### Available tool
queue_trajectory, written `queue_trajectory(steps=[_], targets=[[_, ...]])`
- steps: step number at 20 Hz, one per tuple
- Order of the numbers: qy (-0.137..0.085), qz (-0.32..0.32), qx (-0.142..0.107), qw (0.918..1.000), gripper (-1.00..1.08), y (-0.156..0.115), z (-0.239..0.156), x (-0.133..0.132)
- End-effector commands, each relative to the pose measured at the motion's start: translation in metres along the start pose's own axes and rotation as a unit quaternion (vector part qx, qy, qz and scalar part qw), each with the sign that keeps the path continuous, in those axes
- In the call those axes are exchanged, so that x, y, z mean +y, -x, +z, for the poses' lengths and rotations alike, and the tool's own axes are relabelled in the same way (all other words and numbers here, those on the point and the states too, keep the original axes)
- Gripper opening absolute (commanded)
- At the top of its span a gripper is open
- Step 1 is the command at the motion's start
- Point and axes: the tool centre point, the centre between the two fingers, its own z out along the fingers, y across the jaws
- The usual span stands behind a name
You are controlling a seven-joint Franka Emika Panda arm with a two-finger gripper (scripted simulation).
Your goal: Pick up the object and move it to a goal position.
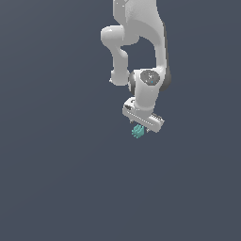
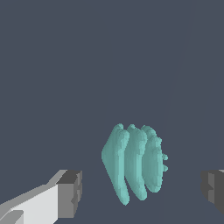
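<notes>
We see the teal-green ridged object (image 2: 135, 164), three upright fins side by side, between the grey fingertips (image 2: 70, 192) of our pincer (image 2: 142, 190), which stand wide apart, touching neither.

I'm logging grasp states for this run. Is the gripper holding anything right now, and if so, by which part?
Nothing is held. The gripper is open, and the teal ridged object sits between its fingers with a clear gap on each side.
</notes>
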Motion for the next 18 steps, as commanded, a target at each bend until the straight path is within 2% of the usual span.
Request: queue_trajectory(steps=[1,8,14,15,18], targets=[[0.000,0.000,0.000,1.0000,1.00,0.000,0.006,0.000],[0.000,0.002,0.000,1.0000,1.00,0.001,0.038,0.001],[0.000,0.002,0.000,1.0000,1.00,0.001,0.048,0.000],[0.000,0.002,0.000,1.0000,-1.00,0.001,0.048,0.000],[0.000,0.002,0.000,1.0000,-1.00,0.001,0.048,0.000]])
